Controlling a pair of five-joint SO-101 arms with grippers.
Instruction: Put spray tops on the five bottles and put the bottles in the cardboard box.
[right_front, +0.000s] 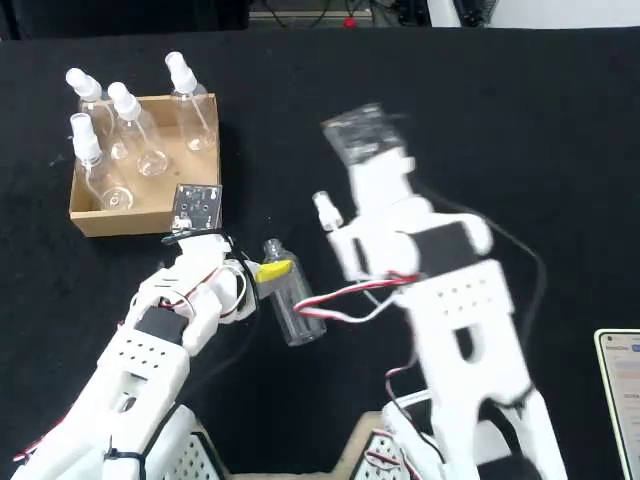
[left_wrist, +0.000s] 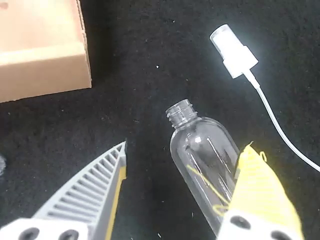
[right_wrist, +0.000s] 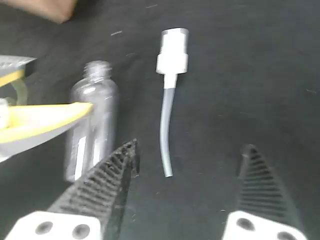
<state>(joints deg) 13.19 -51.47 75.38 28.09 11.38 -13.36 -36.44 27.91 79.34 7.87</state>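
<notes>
The last bottle (right_front: 293, 305) lies on its side near the middle of the table, open threaded neck pointing far. It is clear, smooth plastic with a rounded shoulder and no top. The left gripper (left_wrist: 185, 146) straddles it with fingers apart. The yellow-taped finger lies against the bottle's side, while the ribbed grey one stands clear, so nothing is clamped.

Just far and right of the neck lies the loose spray top (left_wrist: 234, 50), a white head with a thin pale dip tube. The right gripper (right_wrist: 190, 146) hangs over that tube, its black ribbed fingers spread wide and holding nothing.

Far left, the shallow brown cardboard box (right_front: 120, 218) holds four capped bottles (right_front: 135, 130) standing upright. Everything rests on a matte black cloth (right_front: 500, 100).
</notes>
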